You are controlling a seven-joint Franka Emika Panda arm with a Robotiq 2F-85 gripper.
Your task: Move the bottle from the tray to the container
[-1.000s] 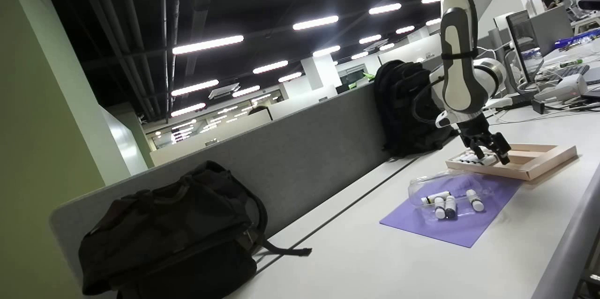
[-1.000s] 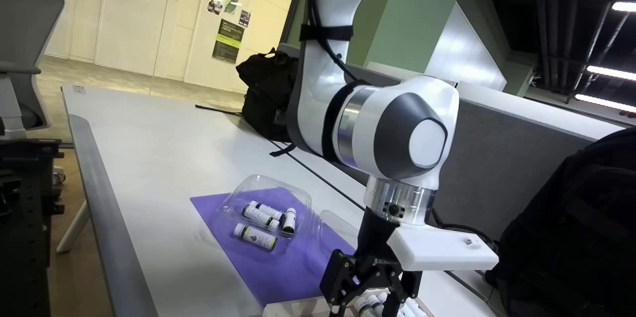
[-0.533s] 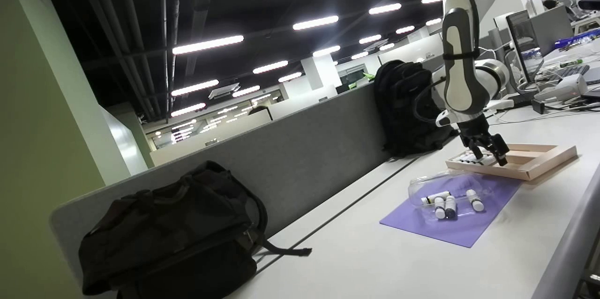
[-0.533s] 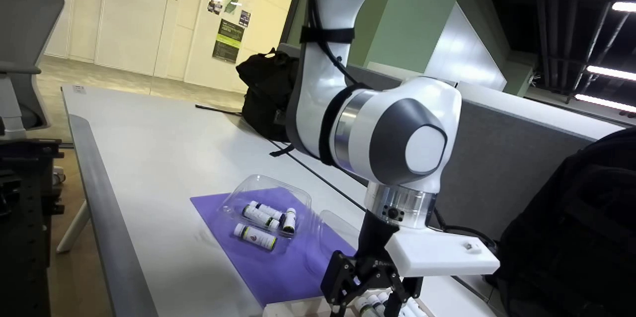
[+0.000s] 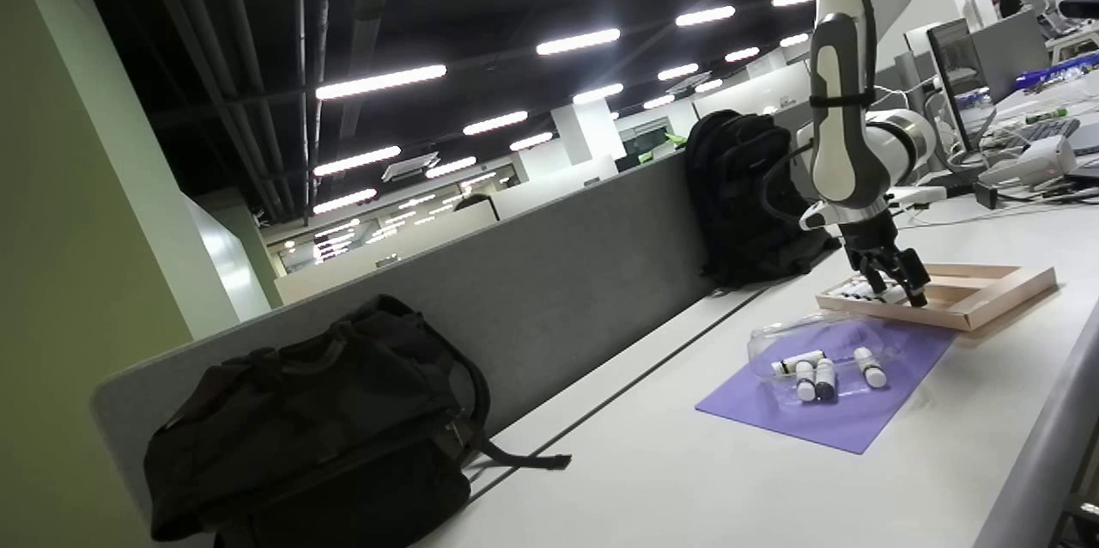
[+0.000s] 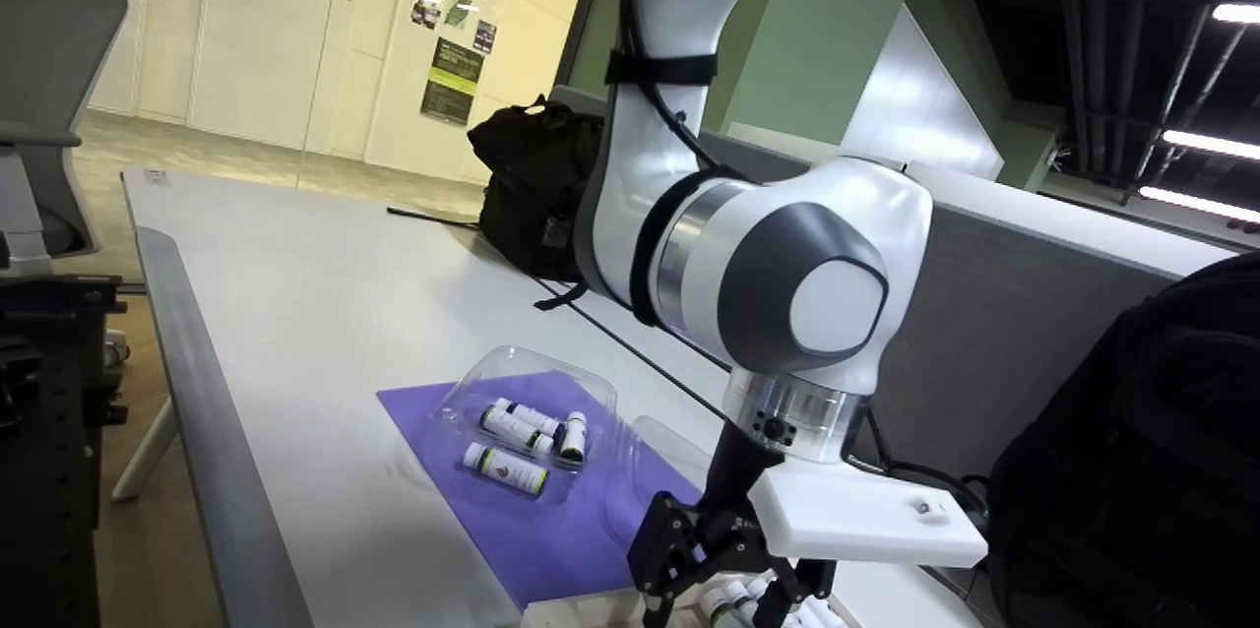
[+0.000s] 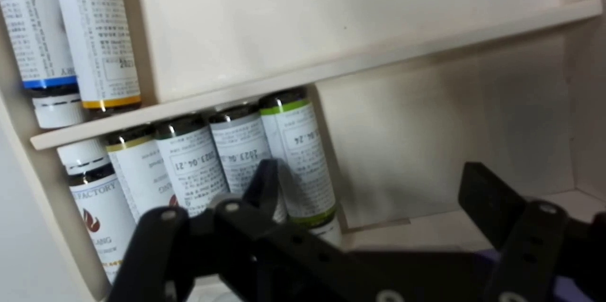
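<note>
The arm [image 5: 839,123] reaches down through the wrist [image 6: 799,416], black jaws spread wide apart

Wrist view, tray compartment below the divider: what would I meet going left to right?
White-capped bottle with a red mark, gold-banded white-labelled bottle, white-labelled dark glass bottle, grey-banded white-labelled bottle, green-banded white-labelled bottle, end wall of the light-wood tray.

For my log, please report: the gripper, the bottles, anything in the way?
Gripper open over tray. Green-banded bottle lying in tray, not gripped. Possibly in the way: neighbouring bottle close beside it.
</note>
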